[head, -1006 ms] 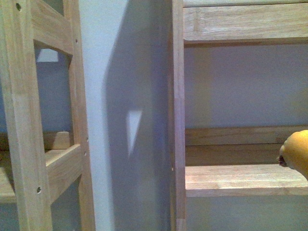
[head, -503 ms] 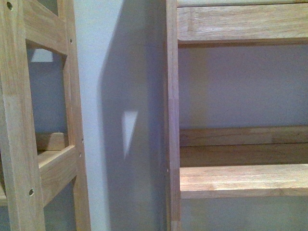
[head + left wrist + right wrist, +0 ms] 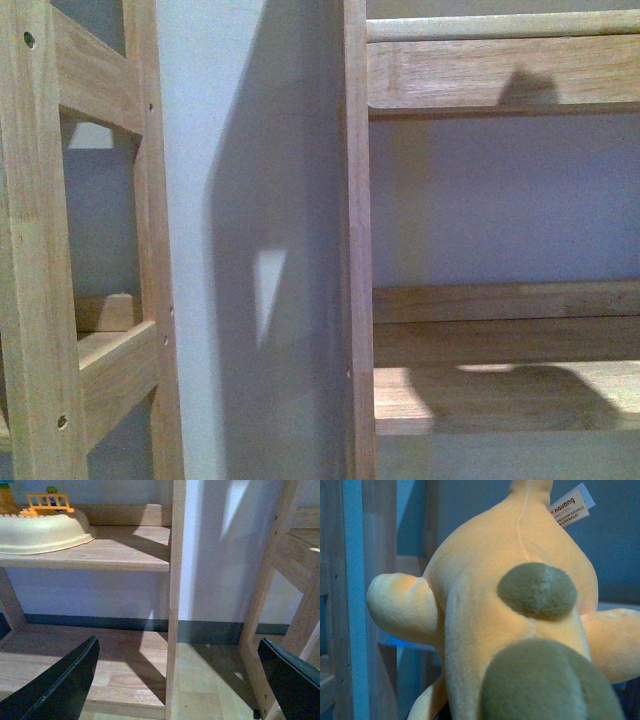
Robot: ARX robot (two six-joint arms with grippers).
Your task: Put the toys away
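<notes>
Here's the plush toy (image 3: 510, 630), filling the right wrist view: yellow-orange body, olive patches, white label (image 3: 571, 505) on show. It hangs in the air right at that wrist, with wooden uprights behind it, and the front view doesn't catch it at all. The right gripper's fingers are hidden by the fur, so I can't tell their state; a toy hanging this close to the camera suggests a grasp.

The left gripper (image 3: 177, 641) is spread wide and empty, low in front of a shelving post. Above it, a cream toy base (image 3: 40, 532) with an orange fence (image 3: 47, 502) sits on a wooden board (image 3: 125, 550).

The step, as I read it, is carrying the plush in for placing. The front view's lower shelf (image 3: 410, 395) is bare wood with a broad shadow across it. To do this well, bring the plush in level, clear the upright (image 3: 356, 240), set the body well back from the edge, and only then let go.
</notes>
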